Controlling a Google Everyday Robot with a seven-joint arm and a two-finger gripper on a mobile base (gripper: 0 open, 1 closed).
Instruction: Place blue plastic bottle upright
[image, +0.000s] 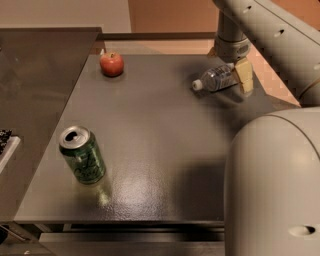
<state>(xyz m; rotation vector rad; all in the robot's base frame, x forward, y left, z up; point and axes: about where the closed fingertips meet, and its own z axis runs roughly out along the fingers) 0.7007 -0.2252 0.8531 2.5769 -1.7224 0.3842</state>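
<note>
The blue plastic bottle (216, 78) lies on its side at the far right of the grey table (160, 130). Its white cap points left, toward the table's middle. My gripper (239, 72) hangs from the arm right at the bottle's base end, low over the table. It does not hold the bottle. The bottle rests on the tabletop.
A green soda can (83, 155) stands upright near the front left. A red apple (112, 64) sits at the far left corner. My pale robot body (275, 185) fills the lower right. A darker counter (40, 75) runs along the left.
</note>
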